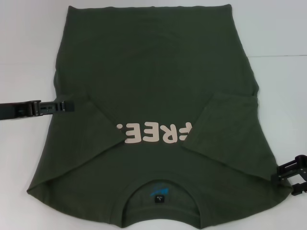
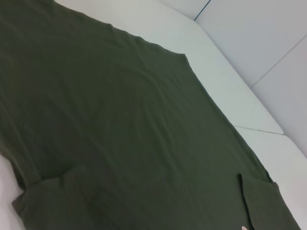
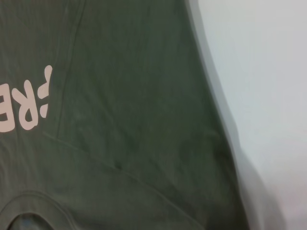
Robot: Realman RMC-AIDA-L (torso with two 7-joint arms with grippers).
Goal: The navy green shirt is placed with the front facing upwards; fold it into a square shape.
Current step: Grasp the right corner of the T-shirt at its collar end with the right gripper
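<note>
The shirt (image 1: 153,91) lies flat on the white tabletop (image 1: 283,33), front up, collar (image 1: 160,203) toward the robot and hem at the far end. Both sleeves are folded in over the chest: their slanted edges meet the pink print (image 1: 156,134) from either side and cover part of its letters, though nearly the whole word shows. The long side edges of the shirt now run fairly straight from shoulder to hem, so I judge the sleeve folds done. What remains, as I read it, is to bring the body in on itself, likely by folding the hem toward the collar or the sides inward again, until the shape is square; the body is still unfolded for now, so the task looks less than half done.

The left gripper (image 1: 67,106) reaches in high above the shirt's left edge, beside the left sleeve fold; whether its jaws are parted or hold cloth I cannot tell. The right gripper (image 1: 292,175) sits just off the shirt's right shoulder corner, near the collar end, and its jaws are partly open
</note>
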